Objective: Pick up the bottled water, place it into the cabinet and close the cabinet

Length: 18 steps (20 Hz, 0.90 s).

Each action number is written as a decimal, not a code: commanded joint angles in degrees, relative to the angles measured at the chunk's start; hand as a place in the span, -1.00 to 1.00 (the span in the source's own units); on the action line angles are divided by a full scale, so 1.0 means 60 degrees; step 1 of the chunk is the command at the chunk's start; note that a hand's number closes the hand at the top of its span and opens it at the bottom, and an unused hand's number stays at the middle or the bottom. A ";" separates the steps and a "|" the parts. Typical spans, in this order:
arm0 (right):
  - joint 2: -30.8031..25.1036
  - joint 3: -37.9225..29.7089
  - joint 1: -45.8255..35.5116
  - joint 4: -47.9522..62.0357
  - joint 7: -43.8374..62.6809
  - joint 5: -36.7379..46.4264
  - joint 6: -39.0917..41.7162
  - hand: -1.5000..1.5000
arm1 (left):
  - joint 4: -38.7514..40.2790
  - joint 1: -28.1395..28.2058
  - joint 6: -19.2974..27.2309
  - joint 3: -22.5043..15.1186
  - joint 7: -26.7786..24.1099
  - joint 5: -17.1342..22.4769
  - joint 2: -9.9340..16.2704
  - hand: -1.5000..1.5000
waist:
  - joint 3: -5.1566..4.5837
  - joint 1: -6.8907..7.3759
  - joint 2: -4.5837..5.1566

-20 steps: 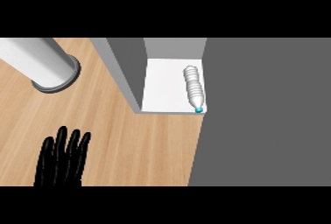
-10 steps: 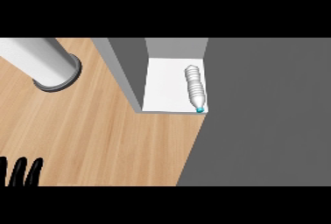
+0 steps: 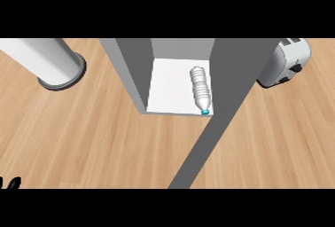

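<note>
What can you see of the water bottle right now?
The water bottle is clear ribbed plastic with a teal cap. It lies on its side on the cabinet's white floor, close to the right wall, cap pointing out toward the open front and almost at the floor's edge. It rests only on that floor; no hand touches it.

Wooden counter top (image 3: 91, 133): light, straight-grained planks, seen across the whole lower field. White cylindrical column (image 3: 40, 60) with a grey flared base ring: stood on the counter at upper left and tilted toward the upper left corner. White toaster-like appliance (image 3: 286, 62) with dark trim and a dark knob: set at the upper right edge, partly cut off.
</note>
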 commanded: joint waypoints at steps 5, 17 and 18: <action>0.1270 0.1256 -0.1681 0.0601 0.0988 -0.1219 -0.1390 1.00 | -0.0134 0.0796 -0.1307 0.1121 -0.0487 0.1206 0.0310 -1.00 | -0.0044 0.0182 -0.0024; 0.1268 -0.0732 -0.4314 0.1959 0.1767 -0.3397 -0.2333 1.00 | -0.0223 0.2092 -0.2767 0.2387 -0.0869 0.2153 0.0512 -1.00 | -0.0020 0.0354 -0.0013; 0.1272 -0.1160 -0.4799 0.2165 0.1904 -0.3870 -0.2499 1.00 | -0.0187 0.1931 -0.2931 0.2493 -0.0814 0.2244 0.0659 -1.00 | -0.0023 0.0377 0.0030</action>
